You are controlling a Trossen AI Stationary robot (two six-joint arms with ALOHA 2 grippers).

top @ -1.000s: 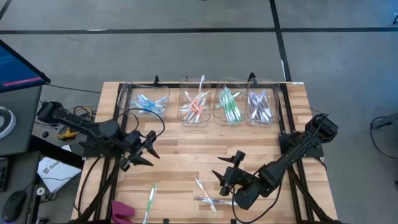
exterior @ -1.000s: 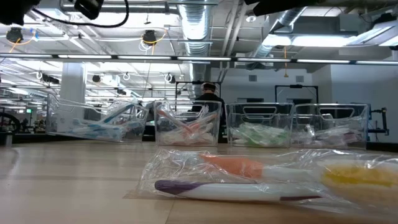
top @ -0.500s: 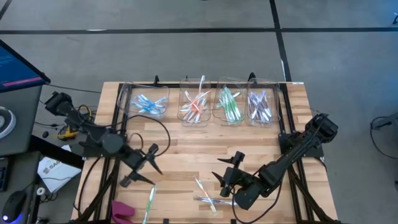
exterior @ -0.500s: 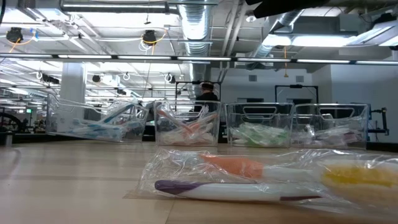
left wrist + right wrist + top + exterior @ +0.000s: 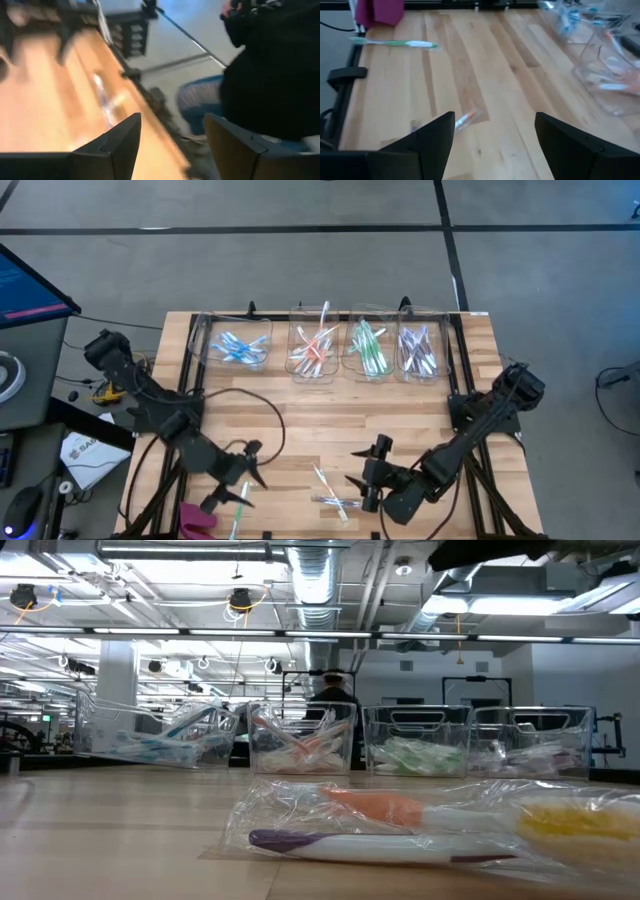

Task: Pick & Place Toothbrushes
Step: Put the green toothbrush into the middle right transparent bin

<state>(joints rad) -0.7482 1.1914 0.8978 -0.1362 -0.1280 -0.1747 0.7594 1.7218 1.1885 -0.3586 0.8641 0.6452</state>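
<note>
High view: left gripper [image 5: 240, 477] is held well above the near-left part of the table [image 5: 300, 425], jaws spread, nothing between them. The green toothbrush [image 5: 240, 506] lies below its fingers, running toward the near edge, well apart from them, long axis roughly across the table's depth, so largely crosswise to the gripper's reach; a magenta object [image 5: 197, 518] sits beside it at the edge. Right gripper [image 5: 368, 477] is well off to the side, fingers wide apart and empty, with the wrapped toothbrushes [image 5: 328, 490] lying just in front of it, angled diagonally. Farther out, four clear bins [image 5: 325, 345] along the far edge hold sorted brushes: blue, orange-red, green, purple. Left arm is clearly nearer the green one; my read is that its next move is a drop onto the handle, likely with a wrist turn so the jaws close across it.
</note>
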